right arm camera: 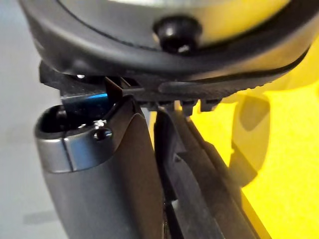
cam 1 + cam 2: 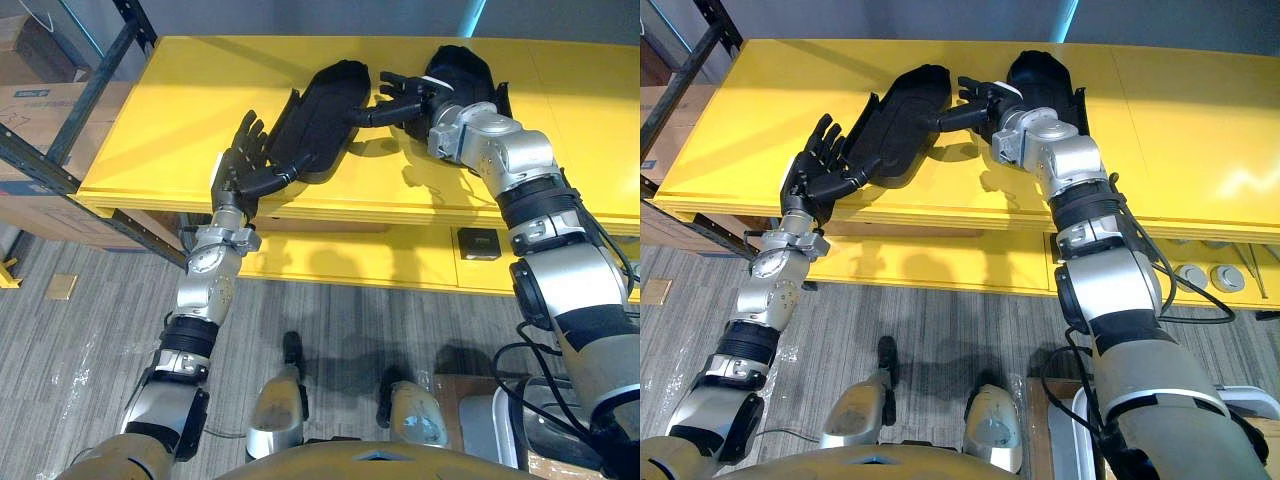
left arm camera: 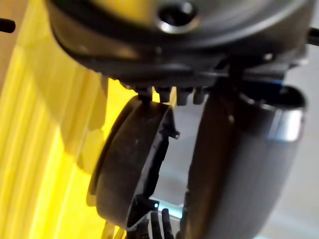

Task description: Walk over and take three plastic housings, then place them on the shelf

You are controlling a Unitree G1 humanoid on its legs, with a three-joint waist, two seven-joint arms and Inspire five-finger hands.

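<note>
Both flat-fingered, my left robot hand (image 2: 238,165) and right robot hand (image 2: 405,100) pressed a plastic housing (image 2: 320,110) between them at the yellow shelf (image 2: 170,110), beside a second housing (image 2: 467,65); I judged placing underway, needing an even release.

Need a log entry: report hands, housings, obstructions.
Hands open: left hand, right hand at opposite ends of first housing, on or just above shelf; second housing behind right hand.

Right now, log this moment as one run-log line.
left hand: open, near end of black plastic housing | right hand: open, far end | second housing: behind it | yellow shelf: under both
</note>
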